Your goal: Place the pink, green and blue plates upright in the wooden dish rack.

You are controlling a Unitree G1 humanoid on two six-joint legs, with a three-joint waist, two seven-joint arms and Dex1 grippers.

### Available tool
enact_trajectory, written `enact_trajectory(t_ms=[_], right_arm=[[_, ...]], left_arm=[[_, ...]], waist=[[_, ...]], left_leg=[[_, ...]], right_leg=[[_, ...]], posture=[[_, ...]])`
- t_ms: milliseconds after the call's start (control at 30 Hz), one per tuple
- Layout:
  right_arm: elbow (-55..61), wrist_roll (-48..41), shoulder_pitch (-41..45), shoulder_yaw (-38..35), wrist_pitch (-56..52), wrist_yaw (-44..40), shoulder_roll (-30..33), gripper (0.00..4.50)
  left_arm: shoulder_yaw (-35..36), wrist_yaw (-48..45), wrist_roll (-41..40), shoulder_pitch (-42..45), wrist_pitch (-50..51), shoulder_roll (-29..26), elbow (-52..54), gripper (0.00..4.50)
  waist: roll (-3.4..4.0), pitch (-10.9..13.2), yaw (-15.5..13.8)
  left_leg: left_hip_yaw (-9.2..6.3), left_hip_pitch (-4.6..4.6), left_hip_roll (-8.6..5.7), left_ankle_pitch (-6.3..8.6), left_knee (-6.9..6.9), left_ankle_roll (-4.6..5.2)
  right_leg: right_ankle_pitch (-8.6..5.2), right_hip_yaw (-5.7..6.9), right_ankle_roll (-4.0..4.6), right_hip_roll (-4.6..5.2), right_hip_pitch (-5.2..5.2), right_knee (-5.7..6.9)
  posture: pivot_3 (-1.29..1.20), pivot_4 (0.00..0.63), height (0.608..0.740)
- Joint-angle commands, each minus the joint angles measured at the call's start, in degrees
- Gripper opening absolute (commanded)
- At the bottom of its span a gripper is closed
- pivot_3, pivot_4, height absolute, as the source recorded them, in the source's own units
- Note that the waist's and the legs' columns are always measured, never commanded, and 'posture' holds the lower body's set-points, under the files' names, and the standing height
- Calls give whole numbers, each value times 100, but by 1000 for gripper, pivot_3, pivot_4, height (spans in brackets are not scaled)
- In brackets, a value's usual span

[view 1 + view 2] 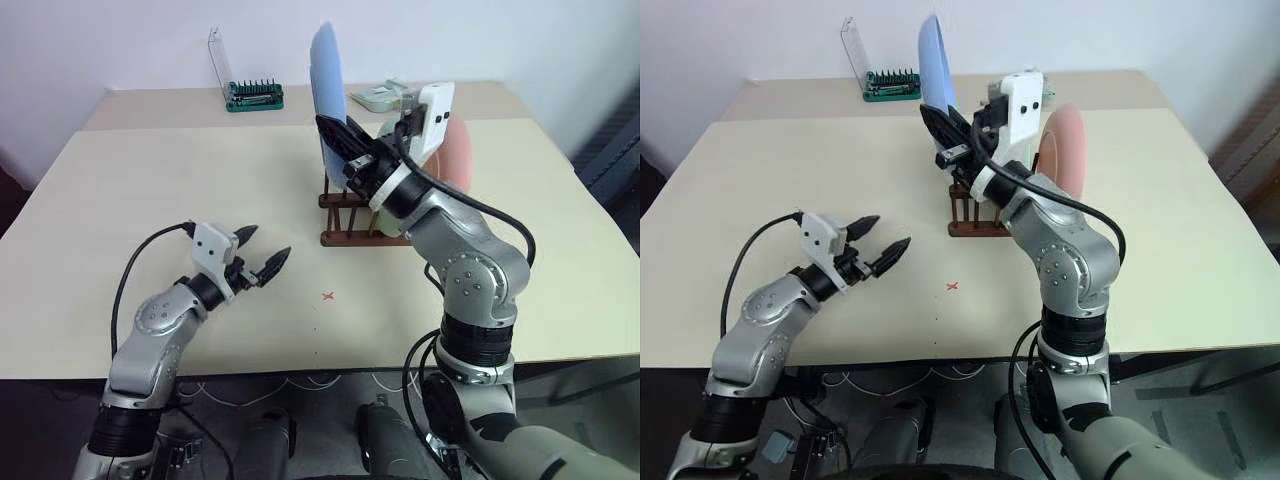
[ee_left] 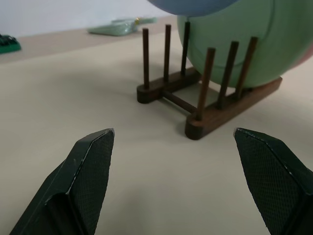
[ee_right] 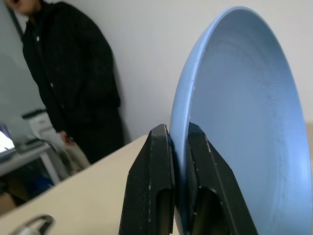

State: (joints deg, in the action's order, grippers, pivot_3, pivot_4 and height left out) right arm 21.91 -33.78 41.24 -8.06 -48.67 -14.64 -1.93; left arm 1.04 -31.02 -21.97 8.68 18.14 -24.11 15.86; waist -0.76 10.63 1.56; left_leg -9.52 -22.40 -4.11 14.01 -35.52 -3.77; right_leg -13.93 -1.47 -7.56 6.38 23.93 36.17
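Setting: a pale beige table (image 1: 150, 200) is seen from above the robot's arms, with a white wall behind it.

Wooden dish rack: a small dark brown rack (image 2: 205, 105) with two base rails and rows of upright pegs is placed near the middle of the table, toward the far side.

Green plate: the pale mint green plate (image 2: 244, 44) is stood upright between the pegs of the rack.

Pink plate: the salmon pink plate (image 1: 1068, 145) is stood on edge at the right end of the rack, just behind the green one; its lower part is hidden by the right arm.

Blue plate: the light blue plate (image 3: 244, 122) is held on edge in the air above the left end of the rack, raised well clear of the pegs.

Right gripper: the right gripper (image 3: 180, 147) is pressed together on the rim of the blue plate, one black finger on each face.

Left gripper: the left gripper (image 1: 262, 252) is spread wide with nothing between its fingers, held low over the table to the left of the rack and pointed toward it.

Other things: a green tool holder (image 1: 253, 95) with a clear lid raised is set at the far edge of the table. A small red cross mark (image 1: 327, 296) is seen on the tabletop in front of the rack. A person in dark clothing (image 3: 73, 88) is seen standing by the wall in the right wrist view.
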Motion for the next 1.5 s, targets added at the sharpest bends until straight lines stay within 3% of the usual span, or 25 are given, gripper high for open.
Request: enact_trajectory(t_ms=[33,833,933,1133,1500], right_arm=[[161,-406,74,-237,-184,372,-86,0],[-378,-1165,44,-607,-615,1622,7,0],[-405,-1224,58,-623,-655,1694,15,1029],[-359,-1182,82,-506,-673,1689,146,3988],[71,-590,270,227,-504,1117,1303,3988]], left_arm=[[75,-79,-20,39,-41,-53,206,4006],[-25,-124,176,-32,-234,72,42,4006],[-14,-154,212,-55,-296,92,-4,4075],[23,-238,241,-85,-437,91,-150,4075],[55,-422,277,-208,-799,113,-446,4075]], waist=[[0,0,-13],[3,1,-33],[3,1,-35],[3,1,-35],[3,1,-37]], left_leg=[[0,0,0,0,0,0],[2,0,0,0,1,0],[2,0,-1,0,1,0],[2,0,0,0,1,1],[3,-1,0,0,1,1]], right_leg=[[0,0,0,0,0,0],[0,0,0,0,0,-2],[0,0,0,0,0,-2],[0,0,0,0,-1,-2],[0,0,0,0,-1,-3]], posture=[[0,150,740],[0,150,740],[0,150,740],[0,150,740],[0,150,740]])
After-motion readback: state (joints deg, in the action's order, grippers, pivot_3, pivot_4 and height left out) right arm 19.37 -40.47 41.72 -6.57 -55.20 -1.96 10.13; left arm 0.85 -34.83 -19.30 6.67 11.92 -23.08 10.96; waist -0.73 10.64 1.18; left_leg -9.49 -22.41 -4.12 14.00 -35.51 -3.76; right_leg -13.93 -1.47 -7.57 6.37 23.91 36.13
